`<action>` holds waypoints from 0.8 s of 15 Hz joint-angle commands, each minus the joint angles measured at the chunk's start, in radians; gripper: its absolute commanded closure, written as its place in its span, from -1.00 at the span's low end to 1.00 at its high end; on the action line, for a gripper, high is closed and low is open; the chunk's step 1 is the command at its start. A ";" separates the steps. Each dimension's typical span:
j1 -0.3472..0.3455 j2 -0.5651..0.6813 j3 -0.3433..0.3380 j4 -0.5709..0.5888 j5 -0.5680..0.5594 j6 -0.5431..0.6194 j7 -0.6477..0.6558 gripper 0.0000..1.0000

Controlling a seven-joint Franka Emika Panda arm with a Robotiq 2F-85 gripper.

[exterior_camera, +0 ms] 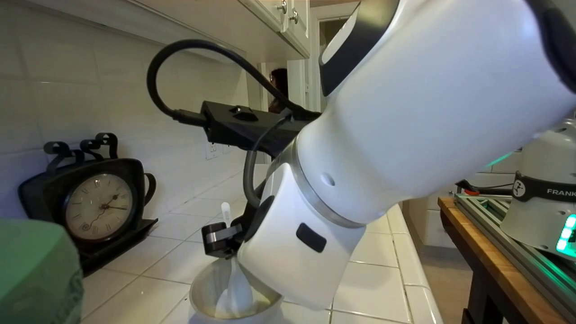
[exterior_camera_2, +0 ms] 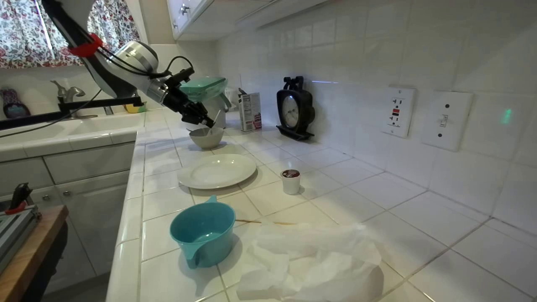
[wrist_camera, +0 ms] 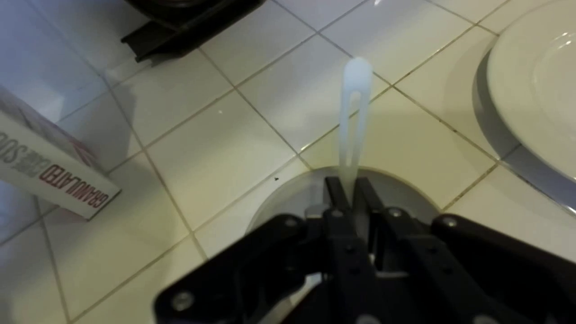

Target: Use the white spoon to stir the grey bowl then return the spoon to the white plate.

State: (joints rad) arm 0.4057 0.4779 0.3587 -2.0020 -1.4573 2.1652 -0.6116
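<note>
The white spoon (wrist_camera: 357,83) stands tilted, its slotted handle sticking up past the fingers in the wrist view. My gripper (wrist_camera: 347,185) is shut on the handle. In an exterior view the spoon's wide end (exterior_camera: 239,288) is down inside the grey bowl (exterior_camera: 196,294), below the gripper (exterior_camera: 227,238). Whether it touches the bottom is unclear. The grey bowl (exterior_camera_2: 206,140) also shows beneath the gripper (exterior_camera_2: 207,121) in an exterior view. In the wrist view the fingers hide much of it. The white plate (exterior_camera_2: 218,172) lies beside the bowl and shows bare; part shows in the wrist view (wrist_camera: 517,90).
A sugar carton (exterior_camera_2: 250,112), a black clock (exterior_camera_2: 292,110) and a green-lidded container (exterior_camera_2: 203,90) stand near the bowl. A small pod cup (exterior_camera_2: 291,182), blue cup (exterior_camera_2: 205,235) and crumpled paper (exterior_camera_2: 314,268) lie beyond the plate. The tiled wall borders the counter.
</note>
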 commanded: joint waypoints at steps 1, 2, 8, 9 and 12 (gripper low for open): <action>0.014 0.023 -0.004 0.036 -0.006 -0.006 -0.002 0.95; 0.015 0.035 -0.008 0.051 -0.015 -0.004 0.006 0.95; 0.012 0.071 -0.037 0.095 -0.031 -0.011 0.007 0.95; 0.011 0.070 -0.042 0.091 -0.029 -0.014 0.005 0.95; 0.006 0.054 -0.047 0.061 -0.020 -0.023 -0.002 0.95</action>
State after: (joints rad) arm 0.4046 0.5341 0.3115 -1.9368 -1.4704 2.1601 -0.6115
